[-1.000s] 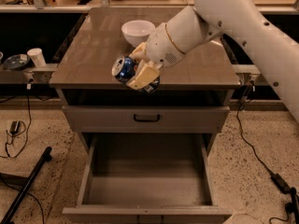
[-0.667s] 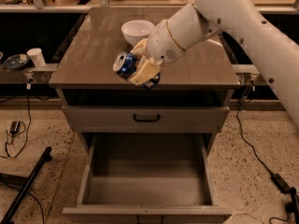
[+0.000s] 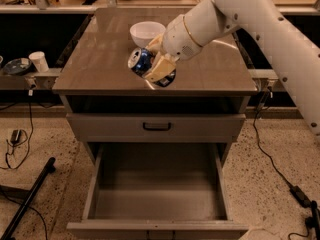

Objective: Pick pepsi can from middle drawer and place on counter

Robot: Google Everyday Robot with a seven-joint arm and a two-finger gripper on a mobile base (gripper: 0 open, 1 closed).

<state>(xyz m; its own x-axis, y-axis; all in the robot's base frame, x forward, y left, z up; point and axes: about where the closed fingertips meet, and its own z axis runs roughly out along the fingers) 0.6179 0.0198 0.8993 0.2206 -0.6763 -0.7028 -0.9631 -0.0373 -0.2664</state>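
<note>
My gripper point(image 3: 154, 67) is shut on the pepsi can point(image 3: 141, 61), a blue can with a silver end facing left. It holds the can tilted on its side over the front middle of the counter point(image 3: 100, 59). Whether the can touches the counter I cannot tell. The white arm reaches in from the upper right. The middle drawer point(image 3: 155, 186) is pulled out below and its flat floor is bare.
A white bowl point(image 3: 146, 32) stands on the counter just behind the gripper. A shut drawer panel with a black handle point(image 3: 156, 127) sits above the open drawer. A white cup point(image 3: 38, 61) stands on a shelf at the left. Cables lie on the floor on both sides.
The gripper with the can has moved a little further back and to the right over the counter. The drawer has not moved.
</note>
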